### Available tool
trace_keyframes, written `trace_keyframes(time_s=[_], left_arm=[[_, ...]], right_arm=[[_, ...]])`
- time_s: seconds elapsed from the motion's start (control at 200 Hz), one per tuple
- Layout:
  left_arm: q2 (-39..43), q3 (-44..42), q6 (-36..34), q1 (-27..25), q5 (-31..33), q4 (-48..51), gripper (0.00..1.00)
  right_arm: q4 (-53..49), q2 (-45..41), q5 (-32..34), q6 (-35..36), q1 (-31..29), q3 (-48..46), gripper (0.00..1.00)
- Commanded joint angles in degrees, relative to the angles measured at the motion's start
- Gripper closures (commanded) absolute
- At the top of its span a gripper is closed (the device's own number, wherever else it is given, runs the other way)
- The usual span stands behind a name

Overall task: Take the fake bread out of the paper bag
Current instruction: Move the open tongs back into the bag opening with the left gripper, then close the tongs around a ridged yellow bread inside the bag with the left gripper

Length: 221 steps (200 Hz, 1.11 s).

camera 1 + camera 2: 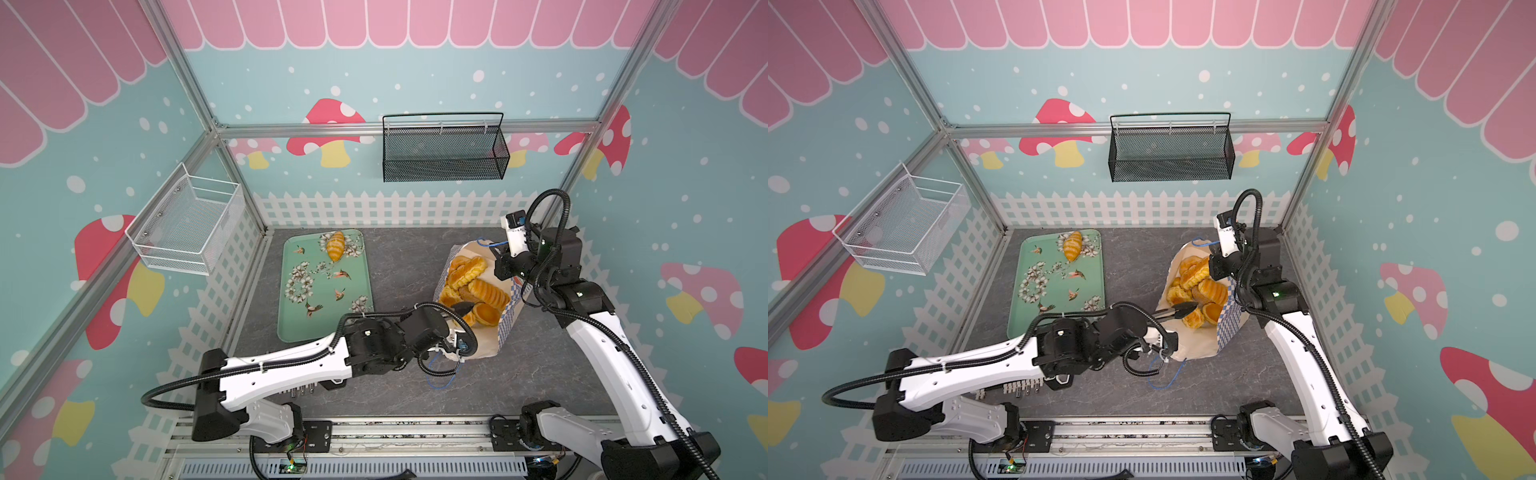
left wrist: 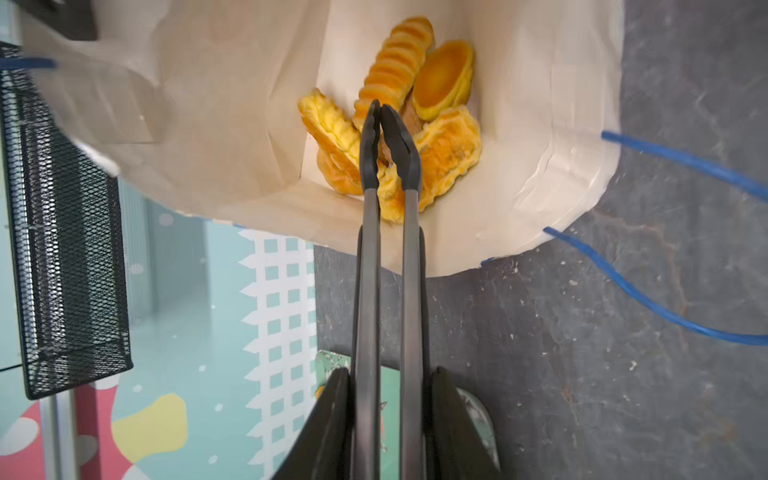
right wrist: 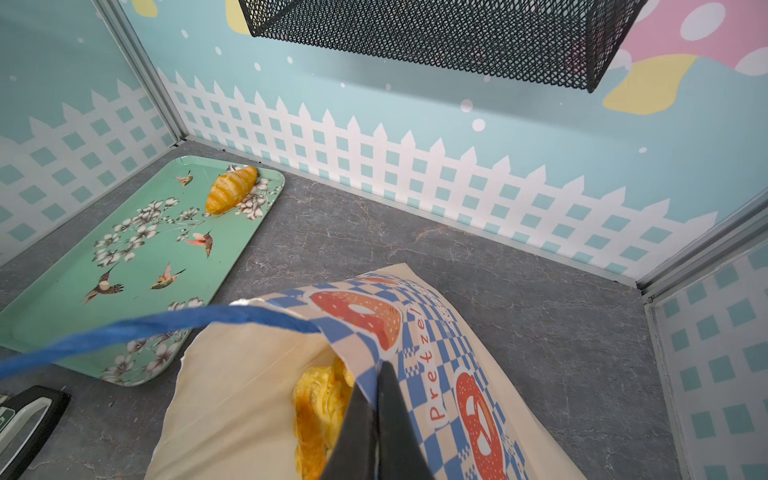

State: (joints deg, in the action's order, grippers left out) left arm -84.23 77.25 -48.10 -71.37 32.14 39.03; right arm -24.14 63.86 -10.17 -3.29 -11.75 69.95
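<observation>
The grey counter (image 1: 395,270) carries a paper bag (image 1: 484,347), slumped over with its mouth gaping toward the left arm. Well apart from the bag, off to its left, lies a green tray (image 1: 299,324) with one croissant (image 1: 335,246) on it. The rest of the fake bread (image 1: 478,286) is heaped inside the bag.

The right gripper (image 3: 376,424) stands at the bag's far rim, its jaws pinched tight on the checkered band and holding the mouth up. The left gripper (image 2: 388,419) is at the bag's near rim, its jaws narrow and clamped on the handles of black tongs (image 2: 370,249) that reach into the bag.

The tong tips meet among the pastries. Something brown shows between the blades, but I cannot tell whether it is gripped. A ribbed loaf (image 2: 397,66) lies just beyond the tips, deeper in the bag, its long axis nearly in line with the tongs. I judge the blades would have to open and straddle it. The left arm is the nearer one.
</observation>
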Motion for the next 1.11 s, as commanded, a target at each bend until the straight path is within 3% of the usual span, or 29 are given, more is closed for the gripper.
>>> trace_keyframes(time_s=[0.0, 0.25, 1.101], left_arm=[[-2.73, 2.01, -9.35, 0.49, 5.97, -7.28, 0.69], [-9.23, 5.19, -13.74, 4.64, 1.4, -12.24, 0.61], [-19.4, 8.6, -19.64, 8.27, -0.41, -18.02, 0.57]], right_arm=[[0.08, -0.42, -2.06, 0.11, -0.29, 1.72, 1.0], [-1.41, -0.97, -2.95, 1.04, -0.29, 2.11, 1.0], [-1.61, 0.59, -4.57, 2.72, -0.29, 2.38, 1.0]])
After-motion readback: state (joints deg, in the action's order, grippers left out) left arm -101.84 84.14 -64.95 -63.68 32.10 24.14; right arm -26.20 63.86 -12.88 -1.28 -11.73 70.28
